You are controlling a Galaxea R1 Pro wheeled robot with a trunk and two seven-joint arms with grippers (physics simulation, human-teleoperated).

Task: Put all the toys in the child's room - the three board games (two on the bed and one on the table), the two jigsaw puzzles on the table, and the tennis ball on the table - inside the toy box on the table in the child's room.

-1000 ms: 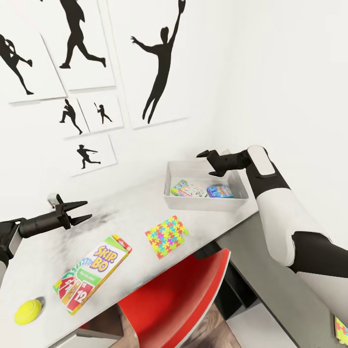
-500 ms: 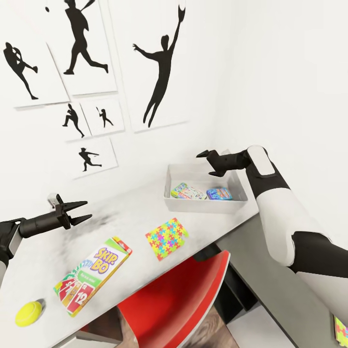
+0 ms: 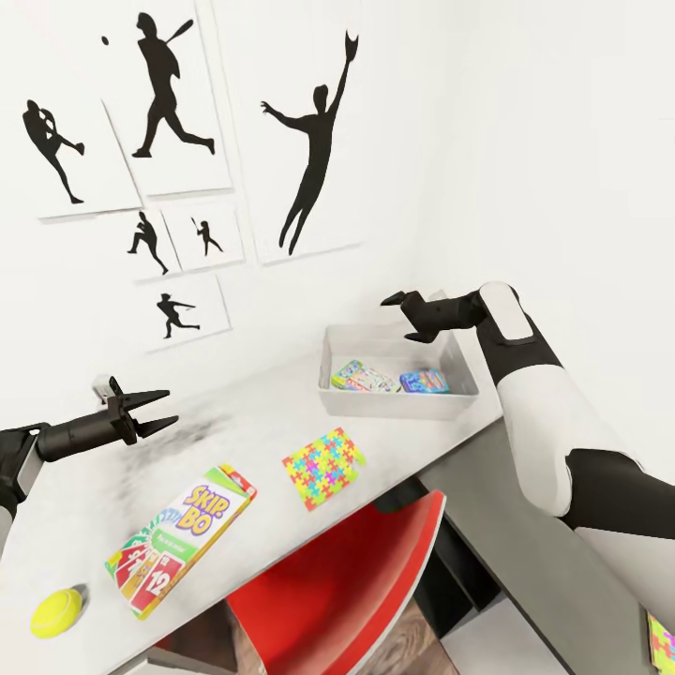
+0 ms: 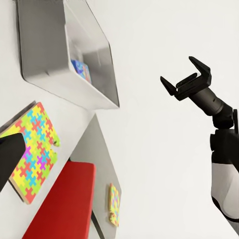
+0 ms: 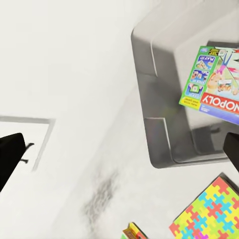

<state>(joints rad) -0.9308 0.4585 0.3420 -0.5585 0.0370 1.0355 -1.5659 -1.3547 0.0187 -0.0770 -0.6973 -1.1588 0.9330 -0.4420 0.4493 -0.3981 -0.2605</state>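
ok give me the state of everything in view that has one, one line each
toy box: on the table, no lid, two board games lying inside
Skip-Bo: flat on the table, outside the box
puzzle: flat on the table near its front edge, outside the box
second puzzle: on the lower cabinet, outside the box
ball: on the table, outside the box
left gripper: open, empty
right gripper: open, empty, above the box

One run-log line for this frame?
toy box: two board games inside | table: Skip-Bo, puzzle, tennis ball | left gripper, right gripper: open, empty
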